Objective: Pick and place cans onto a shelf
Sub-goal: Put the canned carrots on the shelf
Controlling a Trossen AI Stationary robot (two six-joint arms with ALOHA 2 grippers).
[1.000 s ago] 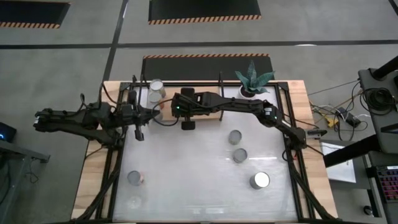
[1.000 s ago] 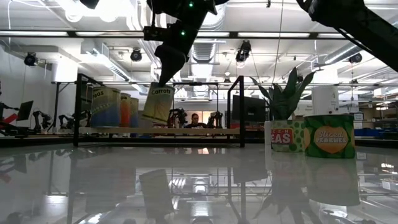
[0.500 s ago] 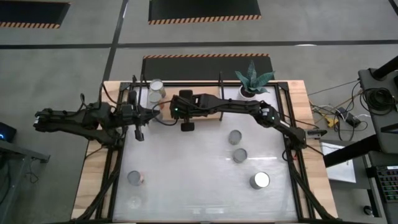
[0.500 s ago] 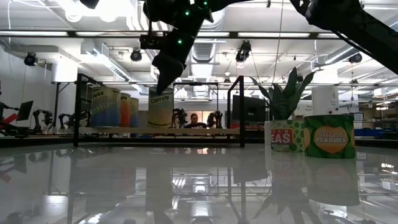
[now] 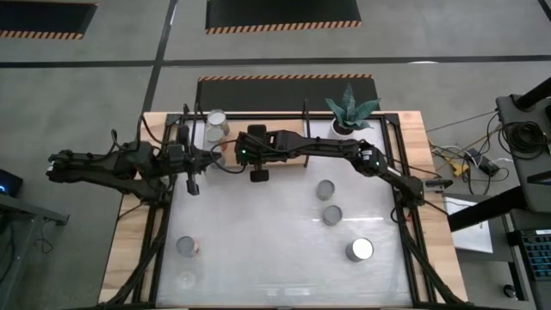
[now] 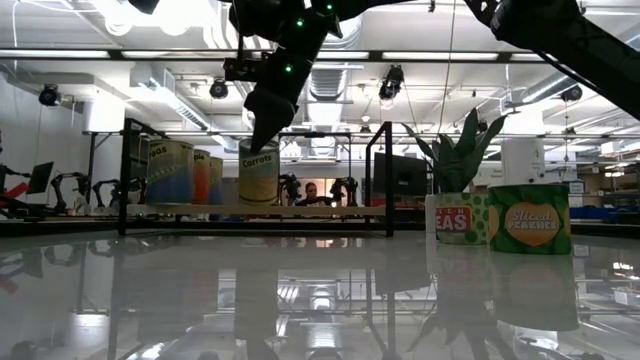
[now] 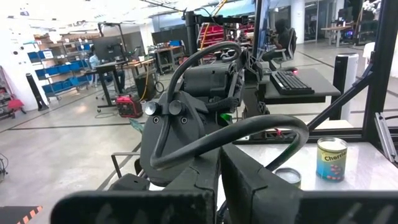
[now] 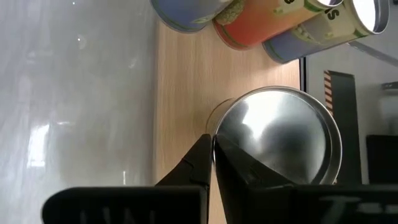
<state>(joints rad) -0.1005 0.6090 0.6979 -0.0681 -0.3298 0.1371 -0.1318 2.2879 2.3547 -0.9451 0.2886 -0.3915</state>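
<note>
- High view: right gripper [image 5: 234, 153] sits upper centre of the frame, over the shelf [image 5: 297, 158]; its arm runs in from the right. Left gripper [image 5: 192, 182] lies left of centre, over the white tabletop [image 5: 267, 250]. Three cans [image 5: 215, 120] stand at the shelf's left end. Loose cans sit on the tabletop: two right of centre [image 5: 325, 189], one lower right [image 5: 360, 250], one lower left [image 5: 187, 246]. Potted plant [image 5: 350, 110] at upper right.
- Low view: carrots can [image 6: 259, 176] stands upright on the shelf board, left of centre. Right gripper comes down onto its top from above. Peas can [image 6: 452, 219] and peaches can [image 6: 529, 219] stand at right.
- Left wrist view: whether the left gripper's fingers are apart or together, cannot tell. A cherries can [image 7: 331, 159] stands at lower right.
- Right wrist view: the right gripper's fingers [image 8: 205, 163] press the carrots can's rim at lower centre, shut together; wooden board beneath.
</note>
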